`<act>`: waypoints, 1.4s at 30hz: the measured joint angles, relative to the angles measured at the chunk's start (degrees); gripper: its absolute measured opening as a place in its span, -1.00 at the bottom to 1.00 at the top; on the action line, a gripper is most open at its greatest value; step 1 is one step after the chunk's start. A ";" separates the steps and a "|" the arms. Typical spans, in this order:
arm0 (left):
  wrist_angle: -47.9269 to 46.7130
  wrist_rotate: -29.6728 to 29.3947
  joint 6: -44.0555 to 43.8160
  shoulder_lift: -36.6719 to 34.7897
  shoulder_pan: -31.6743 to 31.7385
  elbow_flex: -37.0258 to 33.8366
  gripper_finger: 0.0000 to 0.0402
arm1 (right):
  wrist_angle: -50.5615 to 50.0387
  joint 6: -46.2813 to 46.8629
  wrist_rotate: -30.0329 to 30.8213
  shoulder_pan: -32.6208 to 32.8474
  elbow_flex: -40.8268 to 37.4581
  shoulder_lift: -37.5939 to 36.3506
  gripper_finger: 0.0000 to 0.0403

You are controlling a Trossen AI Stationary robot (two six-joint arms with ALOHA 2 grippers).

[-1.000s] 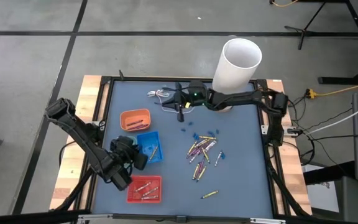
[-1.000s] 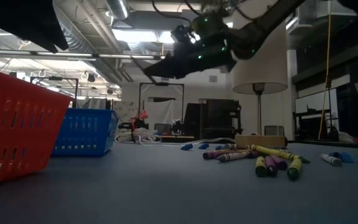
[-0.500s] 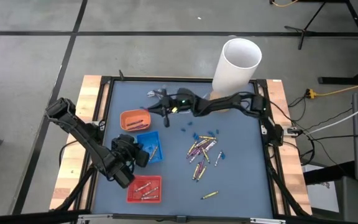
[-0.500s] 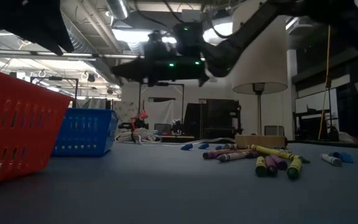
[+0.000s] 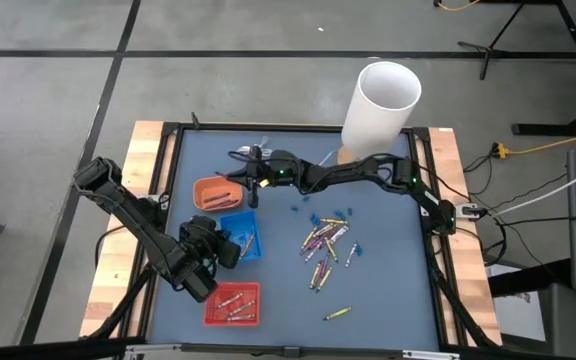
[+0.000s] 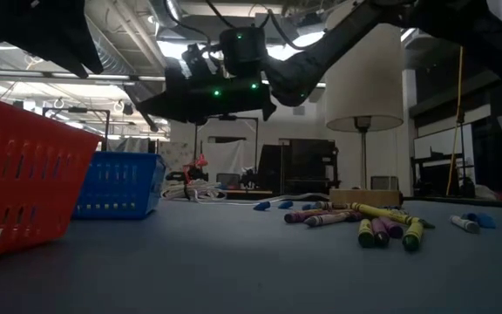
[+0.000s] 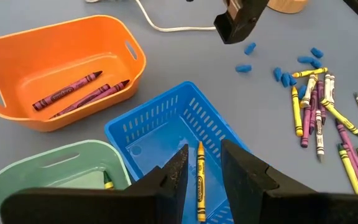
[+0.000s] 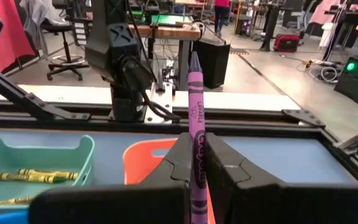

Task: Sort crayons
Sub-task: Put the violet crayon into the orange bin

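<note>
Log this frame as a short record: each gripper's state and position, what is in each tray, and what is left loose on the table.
right gripper: shut on a purple crayon, above the orange tray
left gripper: over the blue tray, nothing between its fingers
orange tray contents: purple crayons
blue tray contents: a yellow crayon
green tray contents: yellow crayons
red tray: holds several crayons, colours unclear
loose crayons: a mixed pile at table centre, unsorted
</note>
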 joint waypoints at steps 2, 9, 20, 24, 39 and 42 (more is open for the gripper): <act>0.00 0.00 0.02 0.00 0.00 0.00 -0.61 | -0.39 0.00 0.00 0.00 0.00 0.00 -0.89; 0.42 0.00 0.00 0.00 0.00 0.00 -0.61 | -1.52 0.00 -0.57 0.00 0.00 0.00 -0.83; 0.44 0.00 0.01 0.00 0.00 0.00 -0.60 | -3.72 -0.02 0.54 -0.02 0.00 0.00 -0.34; 0.46 0.00 0.00 0.00 0.00 0.00 -0.60 | -4.32 0.25 0.40 -0.02 0.00 -0.37 -0.33; 20.08 -6.12 30.07 0.00 4.41 0.00 -0.60 | -52.78 -6.23 -1.51 1.05 -0.02 -25.64 -0.35; 29.09 -3.89 42.65 0.00 7.52 0.00 -0.60 | -60.99 -6.26 -0.48 2.56 -0.02 -31.99 -0.35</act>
